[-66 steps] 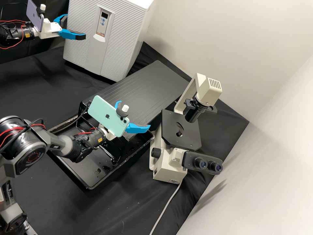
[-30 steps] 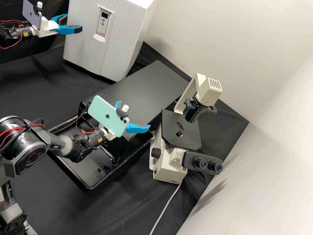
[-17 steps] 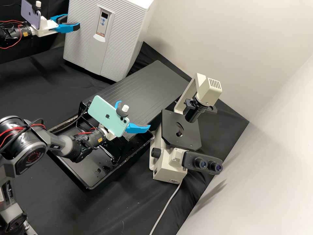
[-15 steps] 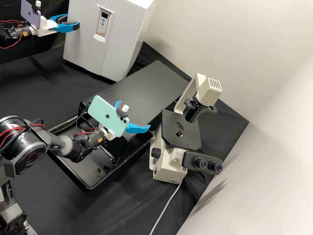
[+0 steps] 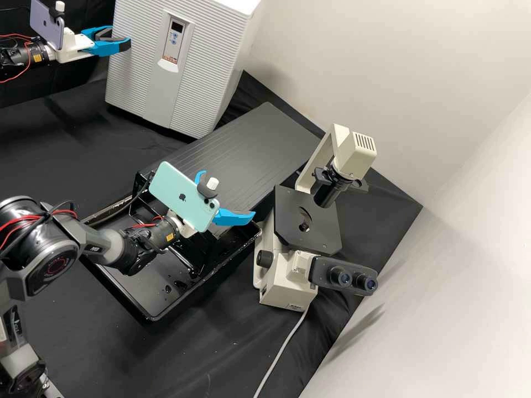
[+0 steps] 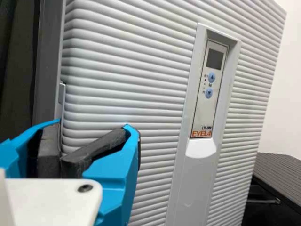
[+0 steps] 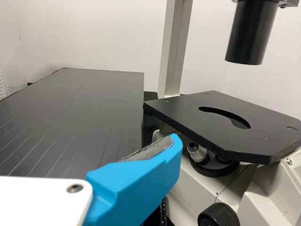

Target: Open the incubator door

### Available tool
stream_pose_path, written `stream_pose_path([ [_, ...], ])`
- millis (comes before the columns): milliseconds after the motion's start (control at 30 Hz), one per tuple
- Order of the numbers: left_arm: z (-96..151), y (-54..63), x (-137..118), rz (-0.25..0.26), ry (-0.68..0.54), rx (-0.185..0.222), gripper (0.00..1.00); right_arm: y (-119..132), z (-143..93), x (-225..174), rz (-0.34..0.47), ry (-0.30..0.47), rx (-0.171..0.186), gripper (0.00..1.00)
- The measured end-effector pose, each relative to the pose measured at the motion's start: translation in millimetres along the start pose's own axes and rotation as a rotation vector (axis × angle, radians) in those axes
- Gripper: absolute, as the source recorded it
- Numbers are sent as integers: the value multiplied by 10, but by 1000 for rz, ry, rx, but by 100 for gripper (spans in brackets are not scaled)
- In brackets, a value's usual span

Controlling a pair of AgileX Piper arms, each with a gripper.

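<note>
Black cloth (image 5: 50, 166) is spread over the bench below a pale wall. At its far left, the incubator door (image 5: 204, 72) is pinched at its free left edge by the closed left gripper (image 5: 119, 38). Farther right, the right gripper (image 5: 228, 194) is held open beside the microscope (image 5: 307, 221). The door is judged stiff, fairly heavy and smooth, so the edge is best gripped and guided along a hinged arc; slipping may occur if it is pulled straight. Compared with the previous high view, the left gripper and door edge are shifted slightly left, the opening apparently just begun.
</note>
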Motion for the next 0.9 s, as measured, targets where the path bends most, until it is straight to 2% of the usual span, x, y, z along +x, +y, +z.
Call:
stream_pose_path([
  [433, 167, 7, -247, -24, -27, -1, 0, 0, 0, 0, 0, 0, 0, 100],
  [667, 343, 14, -466, -42, -47, -9, 0, 0, 0, 0, 0, 0, 0, 100],
  [900, 638, 30, -802, -97, -120, 29, 0, 0, 0, 0, 0, 0, 0, 100],
])
